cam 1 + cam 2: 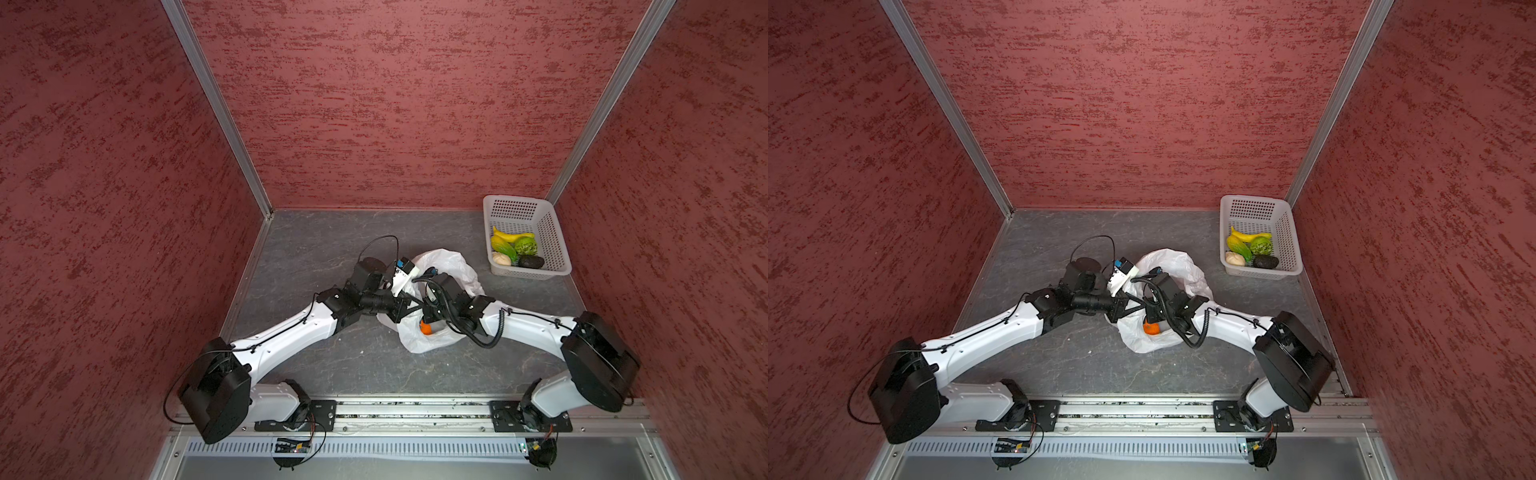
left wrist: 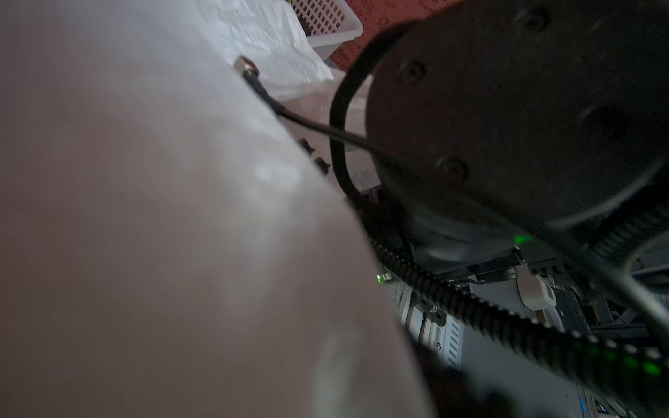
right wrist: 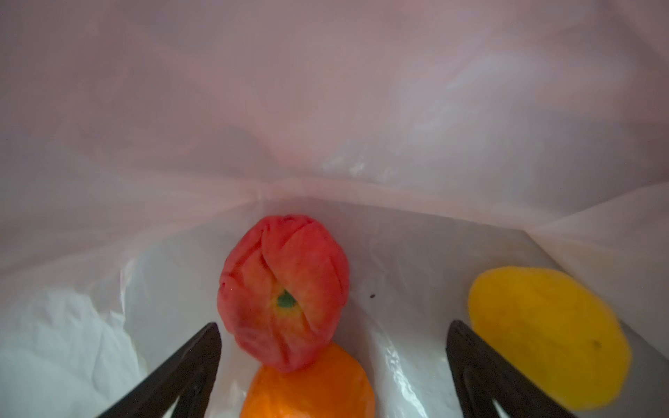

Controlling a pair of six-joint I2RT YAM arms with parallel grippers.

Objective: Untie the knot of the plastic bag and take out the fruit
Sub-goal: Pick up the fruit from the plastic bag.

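I'm on fruit removal. Right gripper (image 3: 333,324), jaws spread wide, sits inside the thin translucent white plastic bag (image 3: 325,108), facing the wrinkled red apple (image 3: 284,289). Left gripper (image 1: 409,307) is shut at the bag rim. Next: advance, straddle apple, close gently.

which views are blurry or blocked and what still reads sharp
Left wrist view: mostly a blurred, close sheet of the plastic bag, but black housing, cables and a basket corner still readable. Right wrist view: red apple reasonably sharp, lemon smeared at its edge, bag wall hazy pink. Both top views: sharp, with wide-lens splay toward the corners.
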